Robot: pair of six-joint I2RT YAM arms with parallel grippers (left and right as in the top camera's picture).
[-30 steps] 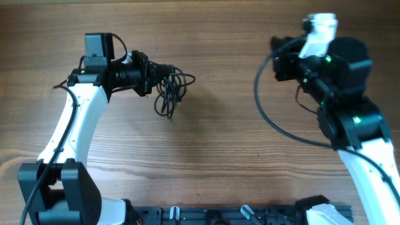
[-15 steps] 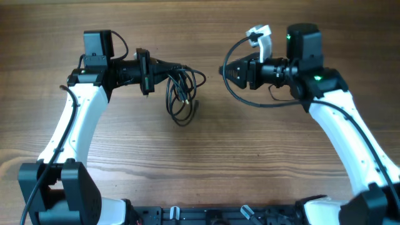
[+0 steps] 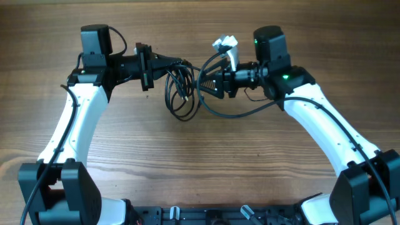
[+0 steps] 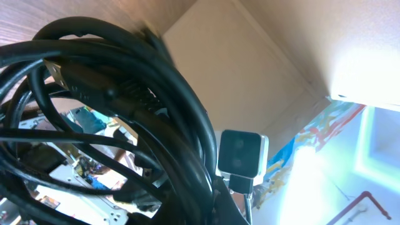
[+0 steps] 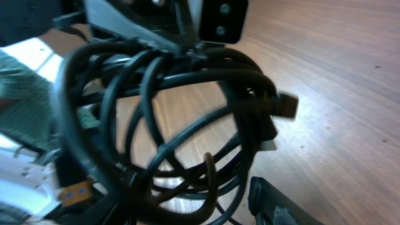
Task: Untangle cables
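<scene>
The cables [image 3: 180,94] are a bundle of thin black loops with a small plug end, hanging above the wooden table. My left gripper [image 3: 177,64] is shut on the top of the bundle and holds it up. In the left wrist view the cables [image 4: 125,94] fill the frame right at the jaws [image 4: 206,200]. My right gripper [image 3: 201,82] points left and is open, with its tips at the bundle's right side. In the right wrist view the loops [image 5: 162,94] and a plug [image 5: 284,106] sit just ahead of the open jaws [image 5: 187,206], under the left gripper [image 5: 181,31].
The wooden table [image 3: 250,162] lies under both arms. The right arm's own thick black cable [image 3: 237,112] sags in a loop below its wrist. A black rail [image 3: 212,215] runs along the front edge.
My right arm has swung left from the far right up to the bundle. My left gripper has carried the cables a little to the right and kept them lifted.
</scene>
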